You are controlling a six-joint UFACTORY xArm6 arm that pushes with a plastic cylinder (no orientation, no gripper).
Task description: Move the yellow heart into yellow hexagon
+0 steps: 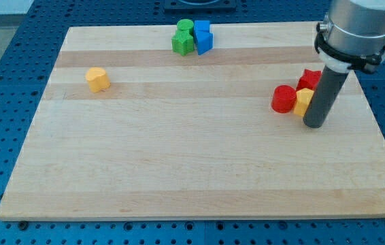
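Observation:
A yellow block with a rounded, lobed outline, which looks like the heart, lies alone at the view's left on the wooden board. A second yellow block, angular and partly hidden by my rod, looks like the hexagon and lies at the view's right. My tip rests on the board just right of and slightly below this block, touching or nearly touching it. The two yellow blocks are far apart across the board.
A red cylinder touches the right yellow block on its left. A red star-like block sits just above it, partly behind the rod. Two green blocks and two blue blocks cluster at the top middle.

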